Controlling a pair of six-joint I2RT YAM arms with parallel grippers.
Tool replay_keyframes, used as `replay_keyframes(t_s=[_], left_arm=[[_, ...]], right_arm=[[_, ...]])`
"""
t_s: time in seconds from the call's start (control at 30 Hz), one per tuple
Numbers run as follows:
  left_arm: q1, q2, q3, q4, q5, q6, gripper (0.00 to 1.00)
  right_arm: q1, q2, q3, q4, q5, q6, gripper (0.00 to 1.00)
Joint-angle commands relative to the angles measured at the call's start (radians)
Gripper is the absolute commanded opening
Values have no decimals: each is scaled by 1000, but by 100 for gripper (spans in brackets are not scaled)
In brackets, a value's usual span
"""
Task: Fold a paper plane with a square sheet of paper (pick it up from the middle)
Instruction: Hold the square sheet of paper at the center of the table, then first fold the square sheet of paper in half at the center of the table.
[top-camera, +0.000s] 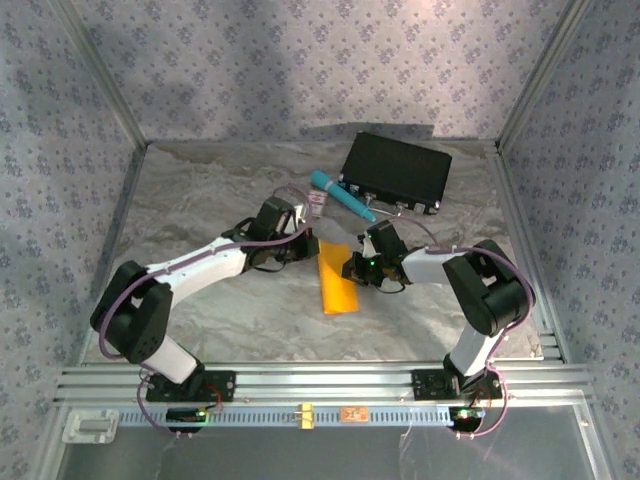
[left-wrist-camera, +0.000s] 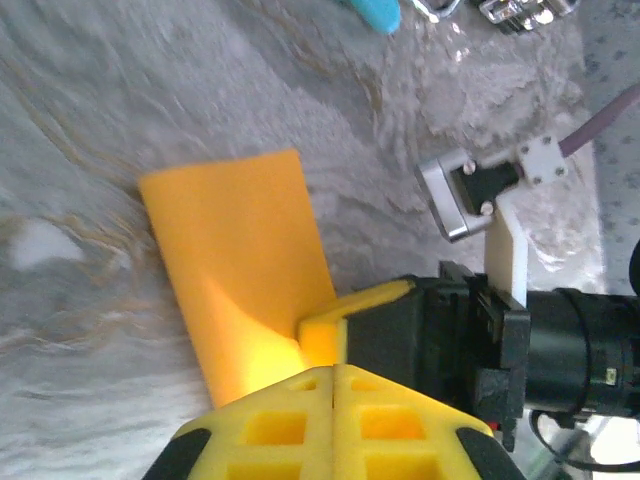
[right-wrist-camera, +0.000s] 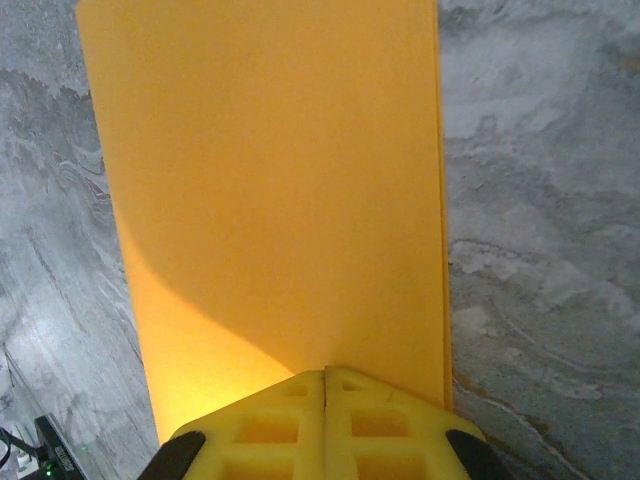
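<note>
The left pincer (left-wrist-camera: 333, 378) has its two yellow fingers pressed together with only a thin seam between them. Its tips sit over one end of the orange-yellow sheet of paper (right-wrist-camera: 270, 180). From its own wrist view the sheet runs away from the tips, ahead and to the left, as a long narrow rectangle lying flat on the marbled table (top-camera: 200, 190). Whether any paper is caught in the seam cannot be told. The right pincer (right-wrist-camera: 326, 378) is also closed tight, finger against finger. The sheet begins right at its tips and stretches straight ahead of it, taking up most of the ground in front. Along the sheet's right side a thin second edge shows, as of stacked layers. Here too the tips stand on or at the paper's near edge, and a grip on it cannot be made out. Seen from the left wrist, a yellow finger of the right pincer lies just beyond the left pincer's tips, touching the right long side of the sheet. From above, the sheet lies between the two pincers, which meet it from opposite long sides. Beyond both lies a teal pen (top-camera: 340, 195), and farther off a black case (top-camera: 395, 172). A small white-and-red card (top-camera: 319, 205) lies just past the left pincer.
</note>
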Motion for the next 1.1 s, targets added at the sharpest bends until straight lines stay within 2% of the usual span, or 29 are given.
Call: replay_keyframes(t_s=[0.0,0.13,0.53,1.07], left_arm=[[1,35,-45,199,144,-113,0],[0,94,-59,269,200,-147,0],[1,193,-69,284,221,-129,0],[8,254,-109,172,146,16,0]], right_arm=[[1,31,-18,-115,69,-12,0],[3,29,-16,-123,73,-11,0],[7,32,-14,-123,77,-9,0],[11,34,-13,-125,78,-8,0]])
